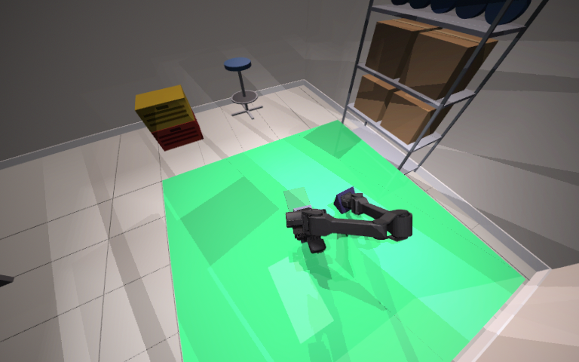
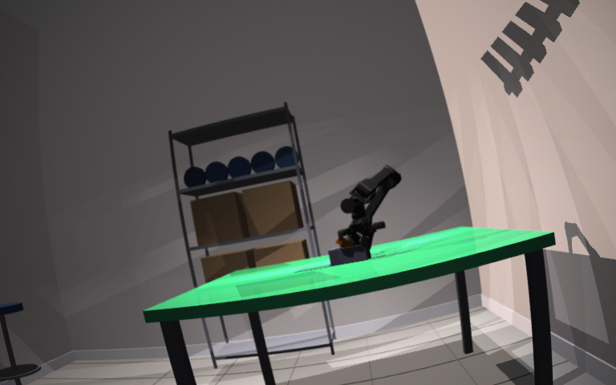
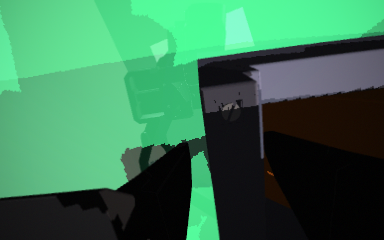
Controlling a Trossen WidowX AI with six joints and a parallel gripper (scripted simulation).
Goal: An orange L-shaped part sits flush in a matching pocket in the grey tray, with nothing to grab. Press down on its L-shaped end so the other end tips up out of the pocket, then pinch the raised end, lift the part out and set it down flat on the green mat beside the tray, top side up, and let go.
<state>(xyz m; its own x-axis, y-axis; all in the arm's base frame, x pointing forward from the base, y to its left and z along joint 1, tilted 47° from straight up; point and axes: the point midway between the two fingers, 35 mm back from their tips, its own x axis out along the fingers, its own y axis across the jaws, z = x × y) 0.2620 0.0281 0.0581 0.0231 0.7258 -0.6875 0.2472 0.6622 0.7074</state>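
1. Now hand [image 3: 227, 200] partly open, gripping nothing, fingers straddling the tray [image 3: 310, 75] wall.
2. Right finger [image 3: 320, 190] down on the orange part [image 3: 320, 120], which sits in the tray pocket.
3. Tray rests on green bench [image 2: 408, 258].

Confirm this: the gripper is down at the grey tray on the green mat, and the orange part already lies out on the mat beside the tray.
One thing is wrong. The orange part does not lie out on the green mat. It sits in the grey tray with one end tipped up above the rim, as the exterior view shows. The gripper is indeed down at the tray.
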